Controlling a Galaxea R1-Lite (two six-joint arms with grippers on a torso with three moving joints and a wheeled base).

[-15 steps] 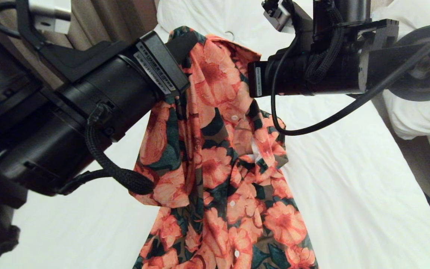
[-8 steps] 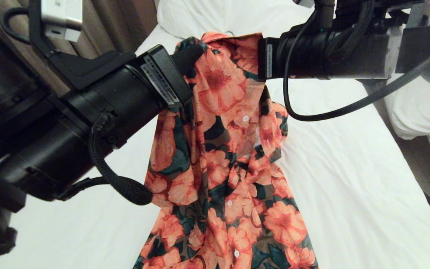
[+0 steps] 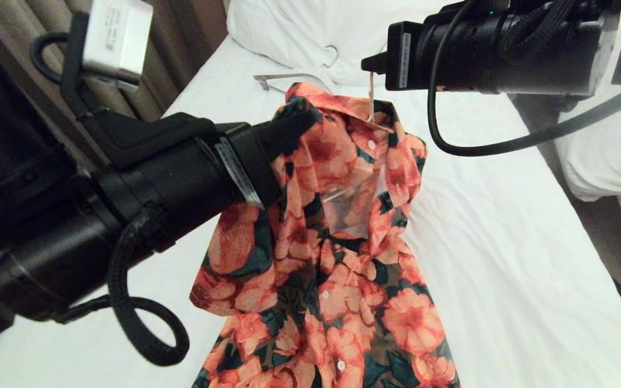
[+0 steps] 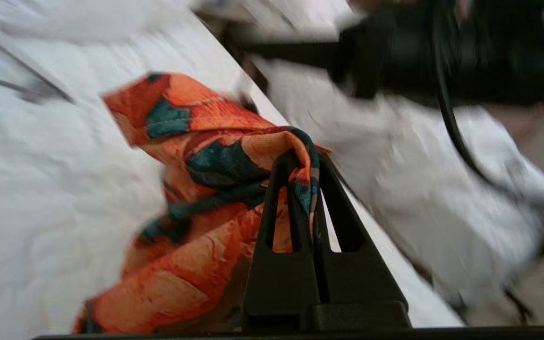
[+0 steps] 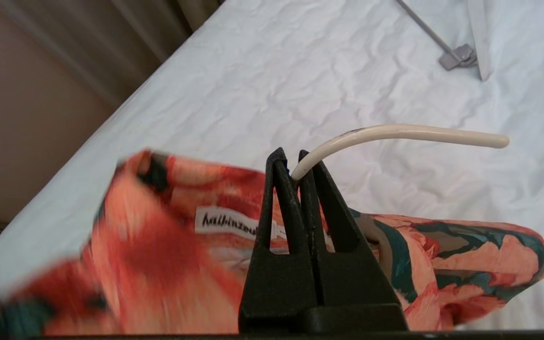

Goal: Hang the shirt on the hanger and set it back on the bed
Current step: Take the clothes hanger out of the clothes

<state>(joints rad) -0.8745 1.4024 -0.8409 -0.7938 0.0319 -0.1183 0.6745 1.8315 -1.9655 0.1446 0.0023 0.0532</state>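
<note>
Both arms have swung since a second ago: the right arm has risen toward the head view's upper edge, and the collar of the shirt [image 3: 337,231] now hangs lower in that view, baring a second, greyish hanger [image 3: 283,78] on the sheet that the cloth had hidden.

At left, the left gripper [image 3: 302,116] has its jaws pinched together on a fold of the flowered fabric at the shirt's shoulder, holding that side up off the bed [image 3: 504,242]. Seen from the left wrist camera, the cloth [image 4: 215,165] is drawn over and between the black fingertips [image 4: 284,163] and falls away below them.

Between the two claws the shirt opens at the collar, and its buttoned front trails down from them across the white sheet toward the near edge of the head view.

At right, the right gripper [image 3: 370,63] is clamped tight on the cream hanger [image 5: 395,133] at the foot of its hook; the hook curves out past the fingertips, and the thin neck drops straight below the claw into the collar. Just under this claw the right wrist view shows the collar's inside with a white label [image 5: 227,222]. Beyond both claws lies the white pillow [image 3: 299,27], with a small hook [image 3: 333,55] resting on it. Curtains [image 3: 181,37] hang past the left claw, and another bed [image 3: 612,156] sits beyond the right arm.
</note>
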